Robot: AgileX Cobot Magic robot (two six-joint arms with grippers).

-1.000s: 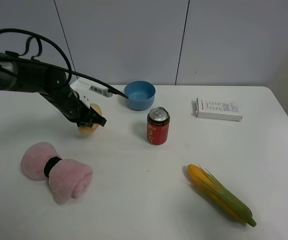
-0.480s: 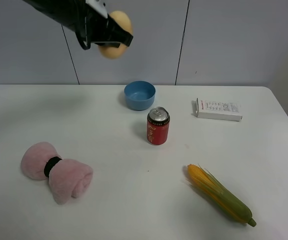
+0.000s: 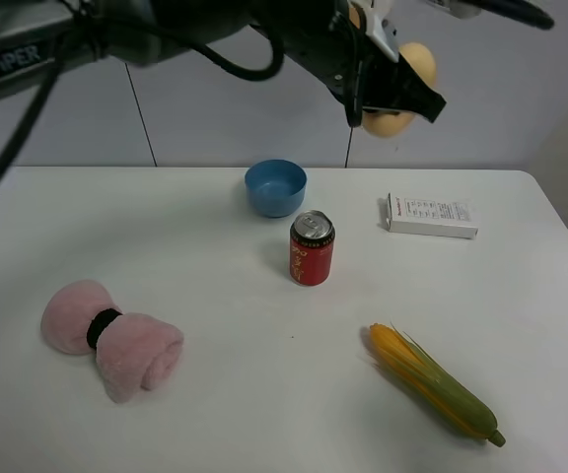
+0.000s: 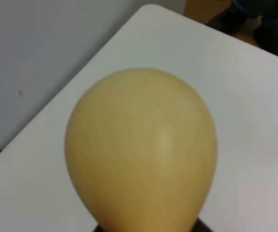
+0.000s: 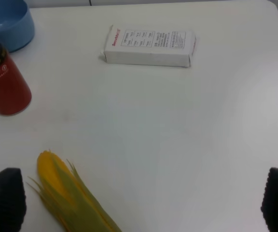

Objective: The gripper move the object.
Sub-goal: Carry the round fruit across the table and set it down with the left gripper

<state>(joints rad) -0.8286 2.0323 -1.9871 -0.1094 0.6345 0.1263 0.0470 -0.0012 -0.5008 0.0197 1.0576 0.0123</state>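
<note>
Left claw clamped tight on the object, hoisted high above the worktop toward the far right, over the white box; right claw spread wide, holding nothing

This looks like a robotics lab or test room. A plain white table stands against bare grey wall panels. A cabled arm marked PIPER reaches overhead. Unrelated props sit apart: bowl, can, box, corn cob, pink plush.
</note>
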